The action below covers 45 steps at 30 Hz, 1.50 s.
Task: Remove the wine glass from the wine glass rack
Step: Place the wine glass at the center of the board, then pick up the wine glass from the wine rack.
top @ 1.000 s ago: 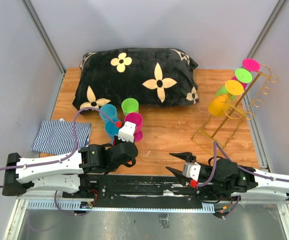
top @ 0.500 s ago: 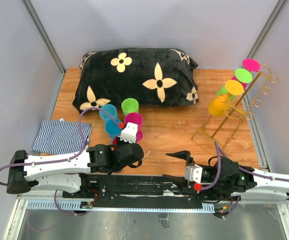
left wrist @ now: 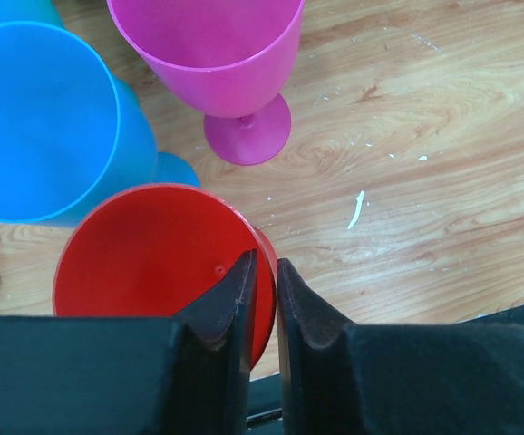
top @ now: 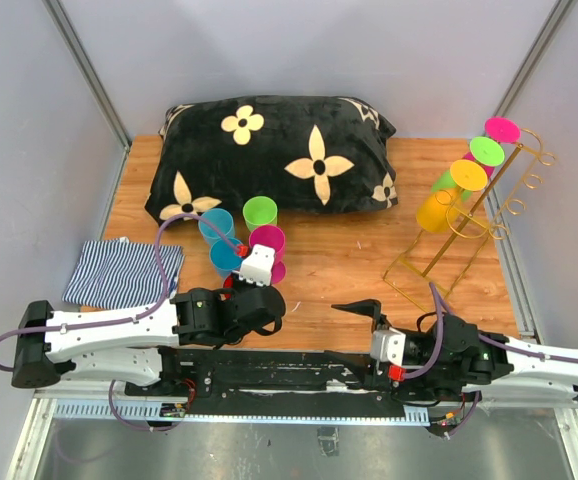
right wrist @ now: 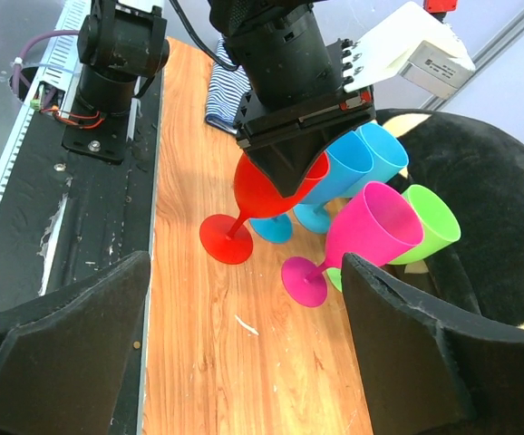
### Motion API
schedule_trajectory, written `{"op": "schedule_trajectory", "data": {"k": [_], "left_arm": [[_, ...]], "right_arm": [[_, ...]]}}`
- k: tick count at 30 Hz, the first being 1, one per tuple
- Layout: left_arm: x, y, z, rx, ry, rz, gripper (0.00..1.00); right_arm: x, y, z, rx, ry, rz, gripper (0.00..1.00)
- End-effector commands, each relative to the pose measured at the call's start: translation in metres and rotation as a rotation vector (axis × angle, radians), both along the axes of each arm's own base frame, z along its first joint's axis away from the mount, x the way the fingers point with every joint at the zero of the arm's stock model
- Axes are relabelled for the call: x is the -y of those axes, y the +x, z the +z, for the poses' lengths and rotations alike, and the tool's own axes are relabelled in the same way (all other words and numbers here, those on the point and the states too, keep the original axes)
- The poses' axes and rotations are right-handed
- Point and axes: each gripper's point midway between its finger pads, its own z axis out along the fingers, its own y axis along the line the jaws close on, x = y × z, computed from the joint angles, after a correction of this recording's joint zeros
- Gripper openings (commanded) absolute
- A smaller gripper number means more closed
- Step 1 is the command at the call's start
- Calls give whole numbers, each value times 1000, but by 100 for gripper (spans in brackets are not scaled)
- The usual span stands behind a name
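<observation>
Gold wine glass rack stands at the 3 o'clock edge of the table, coloured glasses hanging on its rails. At 7 o'clock the left gripper has its jaws a narrow slit apart astride the rim of the red wine glass (whether they pinch it cannot be told). At 5 o'clock the right gripper gapes wide, holding nothing.
</observation>
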Motion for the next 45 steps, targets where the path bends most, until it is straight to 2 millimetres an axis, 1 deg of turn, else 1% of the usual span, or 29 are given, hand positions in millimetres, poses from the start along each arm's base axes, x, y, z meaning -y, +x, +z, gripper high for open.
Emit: {"op": "schedule_trajectory", "data": {"k": [1, 3, 5, 6, 7, 8, 9, 10, 11, 13, 14, 15, 17, 19, 21, 22, 25, 26, 29, 31, 34, 35, 38, 40, 42, 45], "left_arm": [[0, 2, 8, 24, -12, 10, 20], [1, 2, 10, 24, -17, 14, 25], [0, 3, 13, 27, -23, 19, 27], [-1, 3, 15, 28, -24, 21, 30], [-1, 3, 18, 28, -30, 22, 36], [0, 2, 21, 27, -35, 20, 42], [1, 2, 24, 24, -41, 15, 47], [3, 1, 29, 22, -57, 9, 54], [6, 0, 35, 17, -85, -2, 62], [14, -2, 50, 22, -148, -40, 74], [16, -4, 61, 31, -199, -59, 78], [19, -5, 70, 42, -242, -80, 80], [23, -8, 90, 68, -338, -119, 87], [25, -12, 105, 99, -419, -170, 91], [25, -15, 119, 131, -485, -208, 95], [24, -15, 124, 145, -509, -211, 96], [14, -12, 133, 176, -526, -190, 99], [11, -11, 133, 189, -514, -181, 100], [1, -4, 130, 216, -473, -139, 100], [-2, -4, 130, 216, -480, -128, 100], [-6, -5, 132, 219, -515, -121, 100], [-7, -6, 132, 220, -526, -120, 100], [-12, -6, 129, 220, -551, -108, 100], [-11, -8, 127, 223, -560, -124, 100], [-9, -10, 125, 223, -560, -145, 100], [-11, -11, 119, 201, -549, -141, 100]], "right_arm": [[3, 2, 16, -33, 63, -23, 88], [4, 2, 16, -35, 66, -26, 89], [4, 3, 16, -39, 69, -29, 90], [5, 3, 17, -42, 72, -32, 90], [5, 4, 18, -46, 74, -37, 91], [6, 5, 18, -69, 79, -47, 94], [8, 9, 19, -124, 95, -84, 100], [10, 15, 23, -172, 111, -126, 98], [12, 18, 25, -215, 116, -151, 98], [14, 15, 36, -284, 120, -152, 98], [15, 13, 42, -315, 122, -149, 98], [16, 17, 45, -347, 121, -178, 98], [22, 32, 44, -397, 100, -295, 98], [29, 49, 38, -402, 37, -428, 98], [31, 58, 41, -384, -26, -506, 98], [29, 62, 45, -375, -52, -539, 98], [27, 76, 70, -304, -89, -616, 98], [28, 83, 86, -283, -80, -658, 98], [36, 108, 110, -214, -112, -777, 98], [42, 124, 123, -241, -116, -810, 98], [68, 150, 145, -297, -56, -903, 98], [81, 158, 153, -303, -26, -945, 98], [122, 171, 175, -265, 28, -1084, 98], [150, 178, 183, -230, 38, -1203, 98], [171, 182, 192, -221, 56, -1282, 98], [189, 189, 196, -251, 72, -1343, 98]]}}
